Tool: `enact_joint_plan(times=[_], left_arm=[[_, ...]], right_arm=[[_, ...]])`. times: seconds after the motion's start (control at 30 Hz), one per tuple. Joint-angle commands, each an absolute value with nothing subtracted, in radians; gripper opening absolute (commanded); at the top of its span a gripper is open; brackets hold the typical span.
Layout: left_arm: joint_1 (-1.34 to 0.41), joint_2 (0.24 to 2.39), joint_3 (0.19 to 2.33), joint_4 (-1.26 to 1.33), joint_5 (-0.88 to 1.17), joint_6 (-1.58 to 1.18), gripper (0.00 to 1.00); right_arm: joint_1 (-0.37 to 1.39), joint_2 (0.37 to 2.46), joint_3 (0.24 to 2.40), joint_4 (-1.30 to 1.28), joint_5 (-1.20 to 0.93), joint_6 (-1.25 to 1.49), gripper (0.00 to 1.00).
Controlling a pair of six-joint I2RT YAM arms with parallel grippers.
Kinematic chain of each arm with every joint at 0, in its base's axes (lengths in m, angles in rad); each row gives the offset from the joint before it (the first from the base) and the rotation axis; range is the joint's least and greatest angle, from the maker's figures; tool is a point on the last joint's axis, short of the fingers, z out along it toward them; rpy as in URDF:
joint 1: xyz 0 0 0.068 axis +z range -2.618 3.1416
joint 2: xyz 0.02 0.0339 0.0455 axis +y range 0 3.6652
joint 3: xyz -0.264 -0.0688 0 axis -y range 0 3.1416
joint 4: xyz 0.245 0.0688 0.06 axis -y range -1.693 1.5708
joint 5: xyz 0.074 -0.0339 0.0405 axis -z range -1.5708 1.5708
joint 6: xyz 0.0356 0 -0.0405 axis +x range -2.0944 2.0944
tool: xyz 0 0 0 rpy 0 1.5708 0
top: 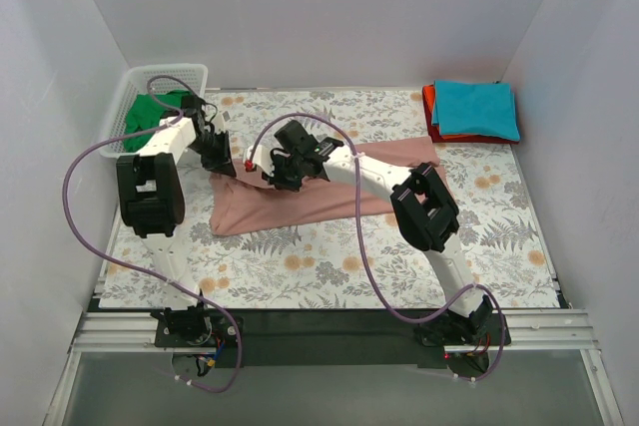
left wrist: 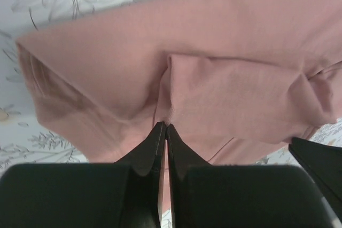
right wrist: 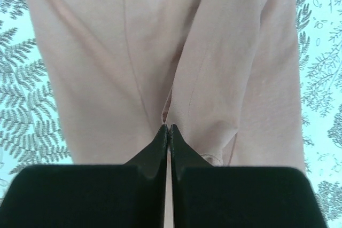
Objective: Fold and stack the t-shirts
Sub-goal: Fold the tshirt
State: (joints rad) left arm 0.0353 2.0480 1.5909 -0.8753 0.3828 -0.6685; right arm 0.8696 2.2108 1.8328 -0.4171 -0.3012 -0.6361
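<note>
The dusty-pink t-shirt (top: 310, 205) lies part-folded across the middle of the floral cloth. My left gripper (top: 219, 159) is at its left end, shut on a fold of the pink fabric (left wrist: 224, 52), with the jaws meeting at the gripper tip (left wrist: 165, 126). My right gripper (top: 277, 175) is a little to the right of it over the shirt's upper edge, shut on a pink fold (right wrist: 107, 52) at its tip (right wrist: 168, 127). A green tee (top: 155, 112) lies in the basket. A teal tee (top: 477, 107) lies folded on a red-orange one (top: 432, 119) at the back right.
The white mesh basket (top: 128, 97) stands at the back left corner, close to my left arm. The floral table cloth (top: 300, 266) covers the table. White walls enclose the back and both sides. Purple cables loop off both arms.
</note>
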Motion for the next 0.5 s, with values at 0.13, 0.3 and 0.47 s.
enact_joint_plan(times=[0.13, 0.3, 0.47], left_arm=[[0.034, 1.930, 1.499, -0.959, 0.311, -0.638, 0.00], [0.034, 1.910, 1.460, -0.951, 0.288, -0.632, 0.00], [0.035, 1.910, 1.422, -0.925, 0.252, -0.618, 0.00]], right_arm=[[0.867, 2.131, 1.770, -0.423, -0.400, -0.575, 0.01], [0.868, 2.149, 1.749, -0.425, -0.434, -0.548, 0.01], [0.877, 2.172, 1.740, -0.425, -0.457, -0.519, 0.01]])
